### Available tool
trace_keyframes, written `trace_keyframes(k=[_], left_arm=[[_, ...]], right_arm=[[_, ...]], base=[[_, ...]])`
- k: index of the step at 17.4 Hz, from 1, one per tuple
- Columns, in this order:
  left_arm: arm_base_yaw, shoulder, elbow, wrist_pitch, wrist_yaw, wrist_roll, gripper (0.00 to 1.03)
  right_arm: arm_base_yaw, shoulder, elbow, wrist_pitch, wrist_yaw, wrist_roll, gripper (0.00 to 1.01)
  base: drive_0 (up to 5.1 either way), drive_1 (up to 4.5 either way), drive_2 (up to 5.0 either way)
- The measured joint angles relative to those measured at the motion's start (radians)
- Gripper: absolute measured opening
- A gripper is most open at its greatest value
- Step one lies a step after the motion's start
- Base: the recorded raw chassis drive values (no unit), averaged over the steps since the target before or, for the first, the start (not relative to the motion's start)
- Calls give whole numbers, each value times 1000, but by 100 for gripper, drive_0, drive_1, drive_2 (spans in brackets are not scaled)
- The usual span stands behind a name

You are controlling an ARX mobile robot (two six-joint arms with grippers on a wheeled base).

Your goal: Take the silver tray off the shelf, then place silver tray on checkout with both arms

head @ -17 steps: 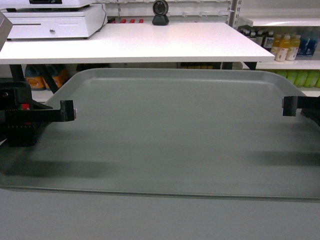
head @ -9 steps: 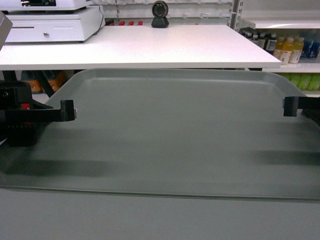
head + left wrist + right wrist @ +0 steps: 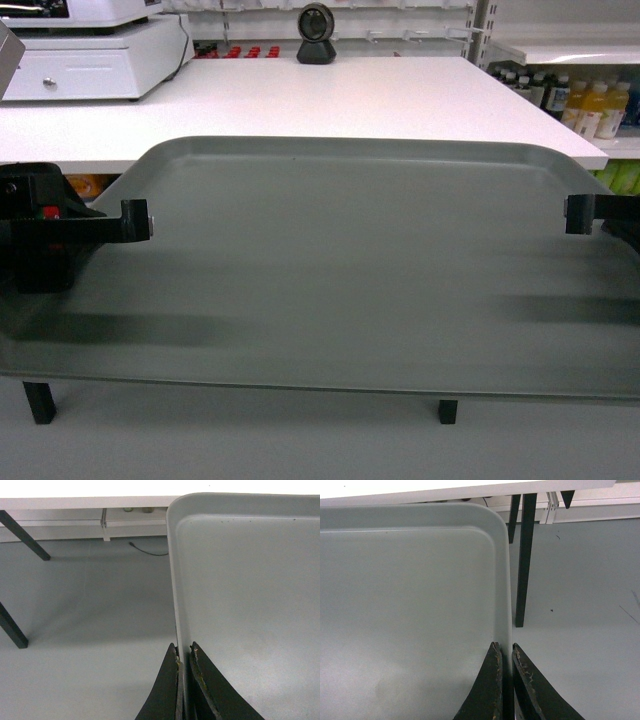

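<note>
The silver tray [image 3: 340, 270] hangs level in the air, filling most of the head view, with its far rim just over the near edge of the white checkout [image 3: 300, 100]. My left gripper [image 3: 140, 220] is shut on the tray's left rim [image 3: 177, 605]. My right gripper [image 3: 578, 213] is shut on its right rim [image 3: 504, 590]. Each wrist view shows two black fingers pinching the thin rim, at the left gripper [image 3: 184, 650] and the right gripper [image 3: 504, 647]. The shelf is in view.
A black dome scanner [image 3: 317, 33] stands at the checkout's back middle and a white cash register [image 3: 95, 55] at its back left. Bottle shelves [image 3: 590, 105] stand to the right. Dark table legs [image 3: 525, 555] slant down to the grey floor [image 3: 85, 605].
The checkout has grown larger and dropped lower in the head view, so the tray and I have come closer to it. Both grippers keep their hold.
</note>
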Motion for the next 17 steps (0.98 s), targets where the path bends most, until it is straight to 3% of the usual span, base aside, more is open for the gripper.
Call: trace_keyframes(k=[17], left_arm=[[-2,1,0,-3,-1,0,3]], right_arm=[[0,0,0,-1,0,0,3]], base=[[13,445,-419]])
